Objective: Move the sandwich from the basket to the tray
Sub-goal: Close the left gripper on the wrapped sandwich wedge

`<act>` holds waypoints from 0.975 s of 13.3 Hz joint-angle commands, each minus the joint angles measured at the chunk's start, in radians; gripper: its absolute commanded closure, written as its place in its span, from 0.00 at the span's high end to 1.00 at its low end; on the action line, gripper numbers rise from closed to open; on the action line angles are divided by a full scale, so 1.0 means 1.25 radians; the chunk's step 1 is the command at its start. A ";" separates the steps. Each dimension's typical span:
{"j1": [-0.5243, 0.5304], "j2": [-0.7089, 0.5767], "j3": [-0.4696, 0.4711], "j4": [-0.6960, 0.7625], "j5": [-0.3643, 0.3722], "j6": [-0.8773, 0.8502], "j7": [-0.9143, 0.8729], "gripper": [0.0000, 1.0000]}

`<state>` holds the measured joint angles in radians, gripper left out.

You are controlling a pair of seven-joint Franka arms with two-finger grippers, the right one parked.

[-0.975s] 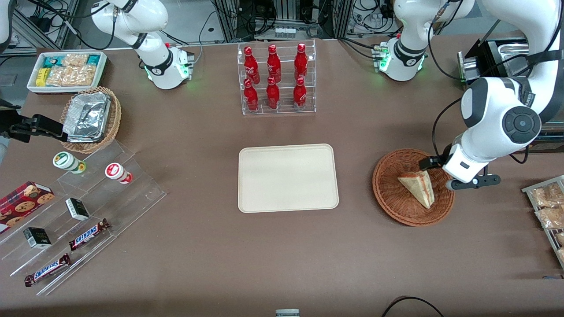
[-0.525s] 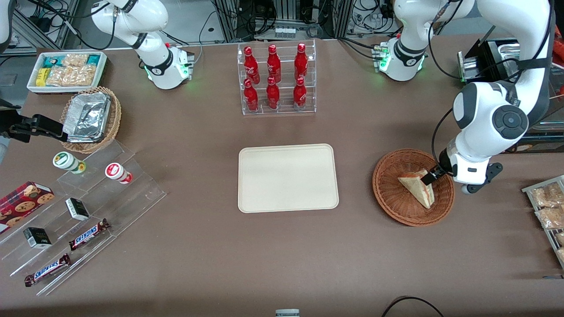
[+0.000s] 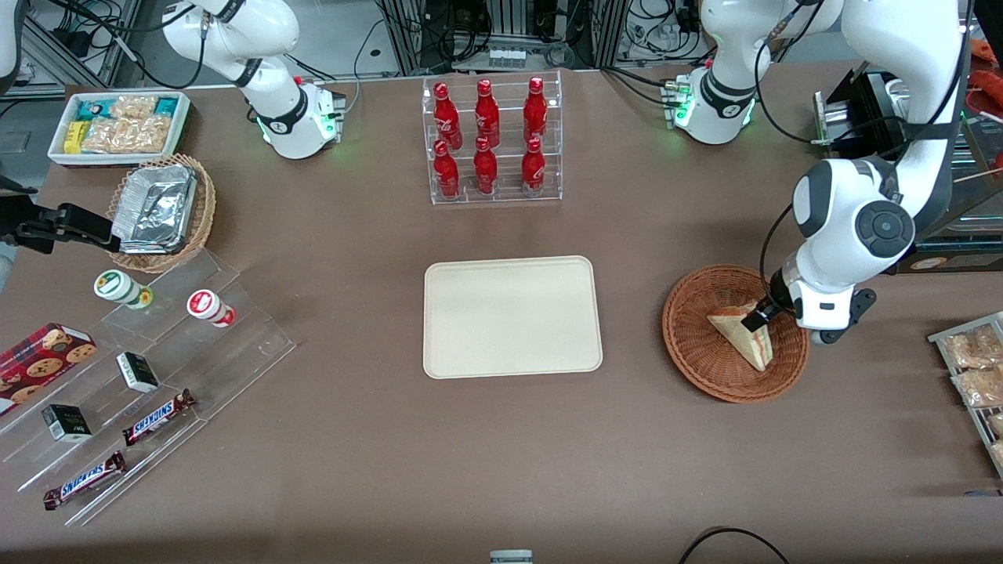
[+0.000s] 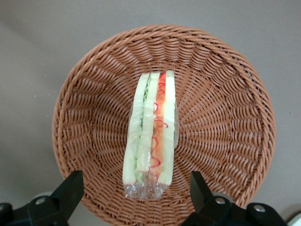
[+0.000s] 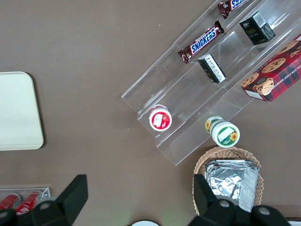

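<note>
The sandwich is a wrapped wedge lying in the round reddish-brown basket. Its cut edge shows red, orange and green layers. My left gripper hangs well above the basket, at the end of the sandwich farther from the front camera. It is open. The fingers stand wide above the sandwich's wrapped end and do not touch it. The cream tray lies flat at the table's middle with nothing on it. Two corners of that tray show in the right wrist view.
A clear rack of red bottles stands farther from the camera than the tray. Snack packets lie at the working arm's end. Toward the parked arm's end are acrylic steps with snacks, a tan basket of foil containers and a white bin.
The wrist has swung from the basket's rim in over the sandwich's end and turned. Its open fingers now hang above the wrapped end. The sandwich has not moved.
</note>
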<state>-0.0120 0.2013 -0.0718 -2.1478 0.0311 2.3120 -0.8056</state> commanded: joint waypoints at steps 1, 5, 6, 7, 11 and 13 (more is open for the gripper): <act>0.007 0.030 -0.005 -0.001 0.002 0.037 -0.015 1.00; 0.008 0.068 -0.005 -0.002 -0.008 0.086 -0.017 1.00; 0.008 0.076 -0.006 -0.003 -0.017 0.093 -0.017 1.00; 0.008 0.078 -0.005 -0.005 -0.019 0.094 -0.017 1.00; 0.024 0.076 -0.006 -0.003 -0.048 0.076 -0.002 0.00; 0.024 0.072 -0.005 0.022 -0.048 0.033 -0.001 0.00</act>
<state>0.0085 0.3059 -0.0713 -2.1450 -0.0128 2.3982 -0.8141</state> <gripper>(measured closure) 0.357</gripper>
